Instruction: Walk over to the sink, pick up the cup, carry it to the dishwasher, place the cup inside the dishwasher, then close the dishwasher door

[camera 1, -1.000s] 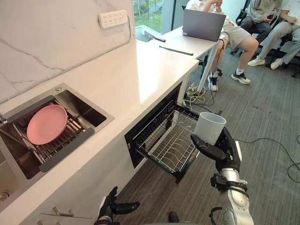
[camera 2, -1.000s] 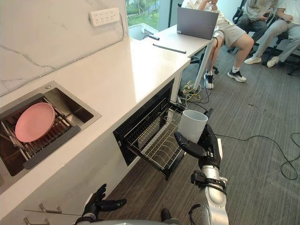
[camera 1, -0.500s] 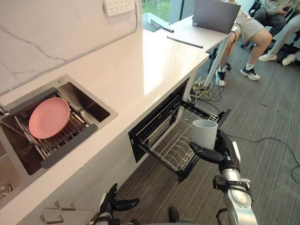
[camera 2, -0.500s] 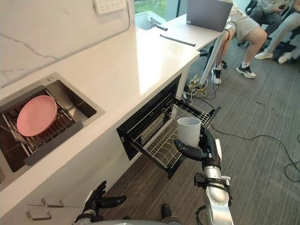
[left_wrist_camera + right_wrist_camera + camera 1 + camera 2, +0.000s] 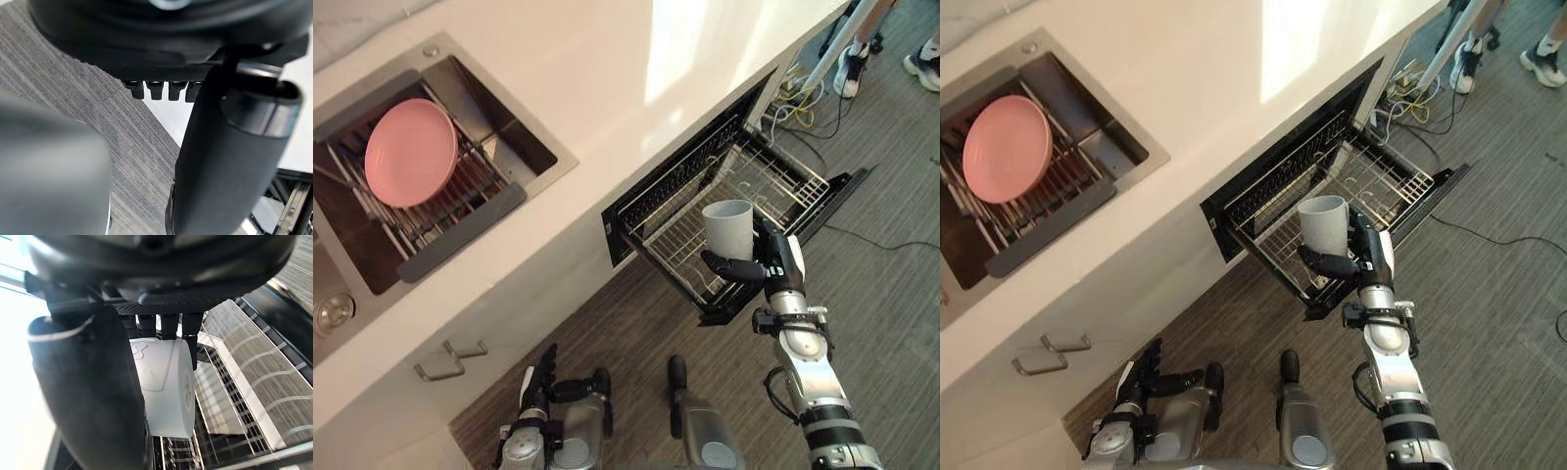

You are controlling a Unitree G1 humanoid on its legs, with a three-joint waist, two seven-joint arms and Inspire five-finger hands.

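Note:
A white cup (image 5: 727, 227) is held upright in my right hand (image 5: 773, 266), whose fingers and thumb curl round its side. The cup (image 5: 164, 387) also shows past that hand's fingers in the right wrist view. It hangs over the front part of the pulled-out wire rack (image 5: 705, 211) of the dishwasher (image 5: 651, 196), whose door (image 5: 832, 201) stands upright at the rack's outer edge. My left hand (image 5: 540, 384) hangs low by the cabinet front with its fingers relaxed and holds nothing.
A pink plate (image 5: 409, 152) rests on a rack in the sink (image 5: 504, 201) at the left. The white counter (image 5: 636, 88) runs along above the dishwasher. Cables (image 5: 803, 93) lie on the floor beyond the door, next to a person's shoes (image 5: 850, 70).
The camera has tilted down and the whole picture has shifted. My right hand has brought the cup lower and closer over the dishwasher rack.

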